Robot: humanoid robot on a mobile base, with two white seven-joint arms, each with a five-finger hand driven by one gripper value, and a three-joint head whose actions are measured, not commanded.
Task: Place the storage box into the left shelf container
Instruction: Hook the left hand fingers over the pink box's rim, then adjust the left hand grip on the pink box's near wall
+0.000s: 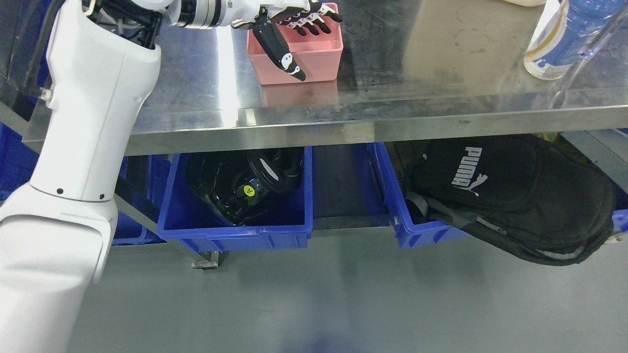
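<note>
One arm at work: the left arm point(93, 127) rises from the lower left and reaches across the table point(441, 98) to the box point(314, 56); no right arm shows.
Left hand point(289, 34): set at the box's far-left corner, the four fingers point(314, 22) lying over the open top toward the right rim, the thumb point(282, 51) running down the outside of the front wall.
Grip: spread rather than closed, with a wall between fingers and thumb; whether the pads already press the plastic cannot be told, so I judge this a grasp being set, not a firm hold.
Why that pose: an open-topped box offers only its thin walls, so straddling one wall is the likely way to pinch and lift it.
Box: pink, empty as far as the view shows, upright on the steel table top, back from the front edge.
Left bin point(235, 215): blue, on the shelf below the table, just under the box; it already holds a black item with a yellow sticker.
Right bin point(407, 215): blue, well apart, with a black bag point(515, 196) spilling over it.
Bottle point(559, 39): far right of the table, clear of the work.
Progress: early; the box is not yet lifted.
Next need: close the pinch, lift, clear the table edge, lower into the left bin.
Risk: the table lip overhangs the bin, and the black item leaves little room.
</note>
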